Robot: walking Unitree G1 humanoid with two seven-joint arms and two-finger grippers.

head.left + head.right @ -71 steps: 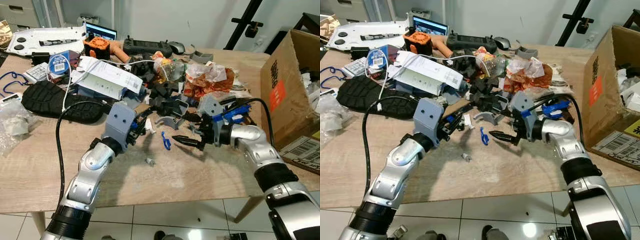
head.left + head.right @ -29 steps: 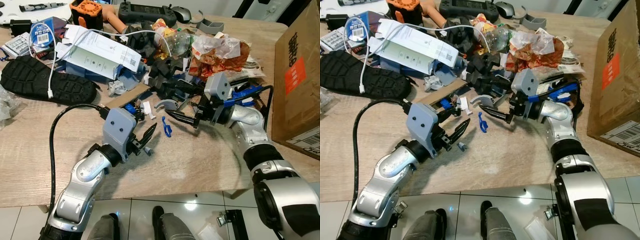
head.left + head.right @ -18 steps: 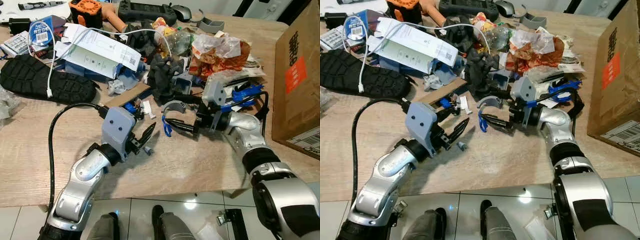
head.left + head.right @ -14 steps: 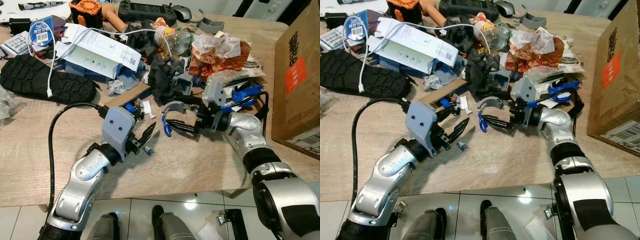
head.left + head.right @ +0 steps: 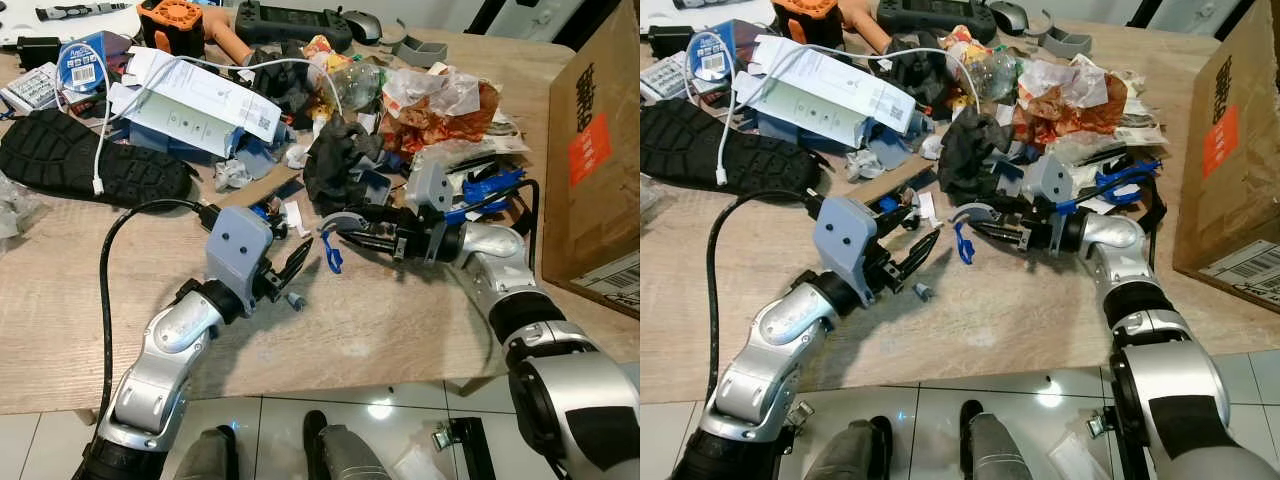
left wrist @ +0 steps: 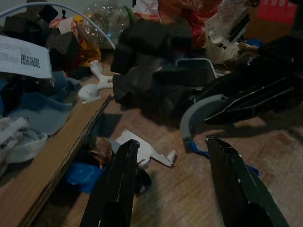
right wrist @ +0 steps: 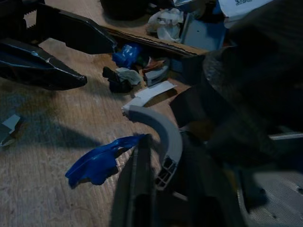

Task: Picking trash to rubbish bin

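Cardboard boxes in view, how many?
1: a large cardboard box with an orange label stands at the table's right end, beyond the right gripper. The clutter pile could hide smaller ones.

Matt wood-grain table [image 5: 380, 330], glossy fingers [image 6: 118, 184]

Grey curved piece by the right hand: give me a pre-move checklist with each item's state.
1. Right hand at the grey curved piece: ok, one finger runs alongside it.
2. Piece gripped: cannot tell; dark cloth shadows the fingers.
3. Blue scrap clear of the grip: ok, it lies beside the finger, apart.
4. Left hand out of the way: ok, open and short of the piece.
5. Cardboard box reachable: ok, on the robot's right.
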